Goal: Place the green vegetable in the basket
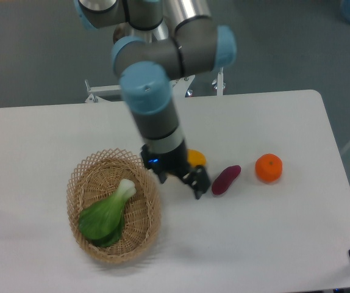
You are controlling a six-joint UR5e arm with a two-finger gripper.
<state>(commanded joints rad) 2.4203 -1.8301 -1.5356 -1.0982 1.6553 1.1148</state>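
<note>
Basket (83,177) sits at the left of the white table (272,244), oval, tan wicker, lattice rim intact all round. Green vegetable (107,215) lies inside it, fully within the rim: leafy end toward the lower left of the bowl, pale stem end pointing up and right, resting on the weave and touching no part of the arm. Right of the basket, the arm (157,110) reaches down from the top of the view, with its blue-capped joints over the table's middle. Gripper (181,179) hangs clear of the basket, just past its right rim and above the table; it grips nothing. One dark finger (199,182) is plainly seen, the other is only partly seen below the wrist, so the width of the opening between them is not readable from this angle. Yellow oblong fruit (196,157) is mostly hidden behind the wrist, only its right end showing. Purple sweet potato (225,179) lies just right of the finger, apart from it. Orange (268,168) sits further right, near the sweet potato but not touching.
</note>
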